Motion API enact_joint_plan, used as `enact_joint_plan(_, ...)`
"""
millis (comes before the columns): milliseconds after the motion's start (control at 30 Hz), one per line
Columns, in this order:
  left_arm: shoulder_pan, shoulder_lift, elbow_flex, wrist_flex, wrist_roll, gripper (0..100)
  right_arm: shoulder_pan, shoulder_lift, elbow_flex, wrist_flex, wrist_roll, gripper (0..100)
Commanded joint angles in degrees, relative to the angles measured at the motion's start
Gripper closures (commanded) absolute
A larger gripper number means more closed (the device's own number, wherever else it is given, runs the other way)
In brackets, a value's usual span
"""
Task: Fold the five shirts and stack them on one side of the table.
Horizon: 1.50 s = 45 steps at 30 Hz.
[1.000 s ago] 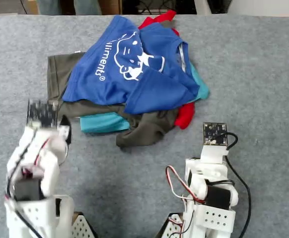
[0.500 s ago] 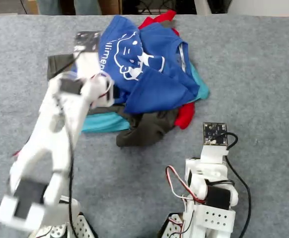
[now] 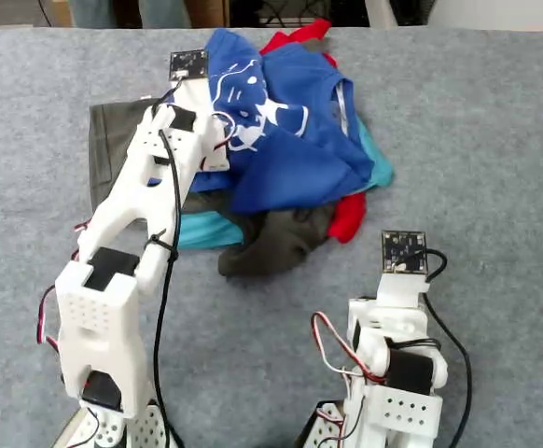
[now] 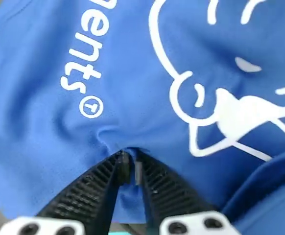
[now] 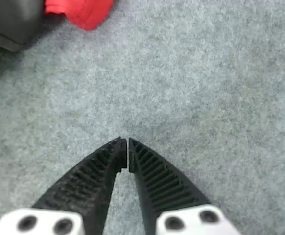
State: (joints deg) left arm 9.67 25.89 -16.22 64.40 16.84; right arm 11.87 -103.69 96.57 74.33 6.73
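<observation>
A pile of shirts lies at the table's far middle. On top is a blue shirt (image 3: 295, 149) with white print. A red shirt (image 3: 347, 217), a teal shirt (image 3: 192, 231) and a dark olive shirt (image 3: 271, 245) stick out from under it. My left arm (image 3: 169, 159) stretches over the pile's left part. In the left wrist view, my left gripper (image 4: 129, 165) is shut on a small fold of the blue shirt (image 4: 147, 73). My right gripper (image 5: 128, 147) is shut with nothing in it, just above the bare felt, near a corner of the red shirt (image 5: 81, 10).
Grey felt (image 3: 495, 140) covers the table, with free room to the right of the pile and along the front. The right arm (image 3: 397, 317) stands folded at the front edge. A dark shirt edge (image 5: 8, 24) lies beside the red corner.
My left arm has swung from the table's front left out over the pile and its gripper has closed on the blue shirt. The right arm has not moved.
</observation>
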Motion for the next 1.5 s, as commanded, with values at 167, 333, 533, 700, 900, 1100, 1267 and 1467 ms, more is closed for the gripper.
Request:
enact_joint_plan(167, -0.31, -6.42, -11.74, 13.98, 0.35, 97, -0.62, -2.24, 0.04, -0.88, -0.53, 98.4)
enact_joint_plan(333, -0.31, -13.36, -18.33, 22.86, -4.57, 97, -0.62, -2.24, 0.04, -0.88, -0.53, 98.4)
enact_joint_plan(533, -2.42, -23.12, -23.52, 33.85, -10.11, 97, -0.62, -2.24, 0.04, -0.88, -0.53, 98.4)
enact_joint_plan(700, -11.65, -33.23, -21.85, 36.40, -15.65, 97, -0.62, -2.24, 0.04, -0.88, -0.53, 98.4)
enact_joint_plan(900, -21.32, -53.71, -11.03, 36.48, -19.60, 97, -0.62, -2.24, 0.04, -0.88, -0.53, 98.4)
enact_joint_plan(1100, -23.52, -82.20, 4.00, 36.48, -23.12, 97, -0.62, -2.24, 0.04, -0.88, -0.53, 98.4)
enact_joint_plan(1267, -23.25, -99.60, 18.42, 36.31, -25.49, 97, -0.62, -2.24, 0.04, -0.88, -0.53, 98.4)
enact_joint_plan(1467, -23.08, -101.71, 35.74, 36.13, -27.43, 91, -0.62, -2.24, 0.04, -0.88, -0.53, 98.4)
